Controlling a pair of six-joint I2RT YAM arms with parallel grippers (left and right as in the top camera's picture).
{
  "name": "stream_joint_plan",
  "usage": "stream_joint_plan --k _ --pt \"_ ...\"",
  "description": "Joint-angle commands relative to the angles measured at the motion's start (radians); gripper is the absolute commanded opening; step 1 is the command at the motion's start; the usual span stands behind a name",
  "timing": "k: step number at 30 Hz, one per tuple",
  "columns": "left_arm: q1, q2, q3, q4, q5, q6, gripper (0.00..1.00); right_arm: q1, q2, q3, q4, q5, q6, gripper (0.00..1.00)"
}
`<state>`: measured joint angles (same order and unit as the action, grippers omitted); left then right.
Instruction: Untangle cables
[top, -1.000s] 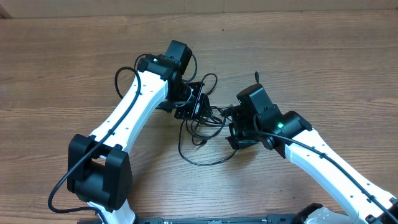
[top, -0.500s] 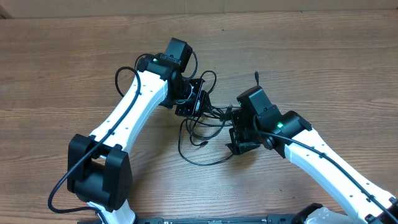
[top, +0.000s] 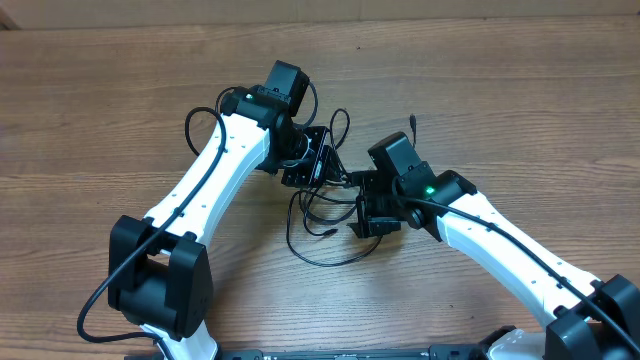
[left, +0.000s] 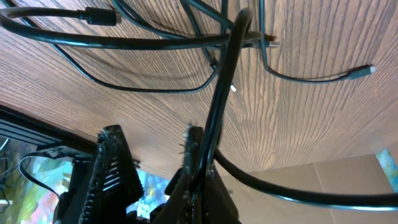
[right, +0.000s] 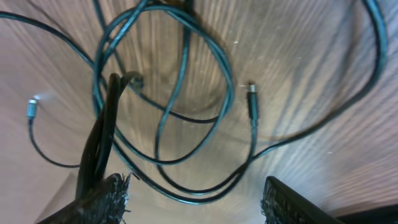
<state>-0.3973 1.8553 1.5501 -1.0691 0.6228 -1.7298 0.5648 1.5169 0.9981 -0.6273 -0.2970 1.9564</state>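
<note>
**Overhead view.** We show the cables (top: 325, 250) as a loose black tangle on the wooden desk (top: 520, 90), lying near its middle between the two arms. The left pincer (top: 320, 165) sits at the far left side of the tangle and the right pincer (right: 194, 183) at its right side. The two are close together, with crossed strands between them. A wide loop trails from the knot toward the near edge, and one loose end points away past the right arm.

**Left wrist view.** We see the left pincer closed together on a single strand of the cables. The strand rises in a slack bend from it into the crossing loops. A silvery plug tip (left: 367, 70) lies free on the wood at the right.

**Right wrist view.** The right pincer's fingers (right: 109, 199) stand wide apart above the tangle, with nothing clamped between them. A doubled strand passes just beside the finger at the view's left edge. Beneath we see overlapping loops on the desk and a dark plug tip (right: 252, 99) among them.
</note>
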Motion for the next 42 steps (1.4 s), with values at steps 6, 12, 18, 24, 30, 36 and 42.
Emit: stream_joint_plan --k 6,12,18,24,30,36,42 --pt "0.006 0.009 0.005 -0.019 -0.048 -0.009 0.05 0.003 0.003 0.002 -0.009 0.004 -0.100 0.62" --pt "0.006 0.009 0.005 -0.018 -0.190 0.106 0.05 0.000 0.003 0.002 -0.159 0.004 -0.246 0.61" --pt "0.004 0.009 0.005 -0.019 -0.265 0.167 0.33 0.000 0.003 0.002 -0.157 0.008 -0.261 0.64" --pt "-0.003 0.009 0.005 -0.060 -0.318 0.245 0.57 0.000 0.004 0.002 -0.167 0.032 -0.303 0.67" --pt "-0.043 0.009 -0.006 -0.166 -0.368 0.294 0.62 0.000 0.003 0.002 -0.187 0.046 -0.309 0.70" --pt "-0.116 0.015 -0.069 -0.131 -0.423 0.284 0.64 0.000 0.004 0.002 -0.189 0.045 -0.309 0.72" --pt "-0.133 0.023 -0.224 0.052 -0.424 0.206 0.40 0.000 0.003 0.002 -0.210 0.045 -0.313 0.72"
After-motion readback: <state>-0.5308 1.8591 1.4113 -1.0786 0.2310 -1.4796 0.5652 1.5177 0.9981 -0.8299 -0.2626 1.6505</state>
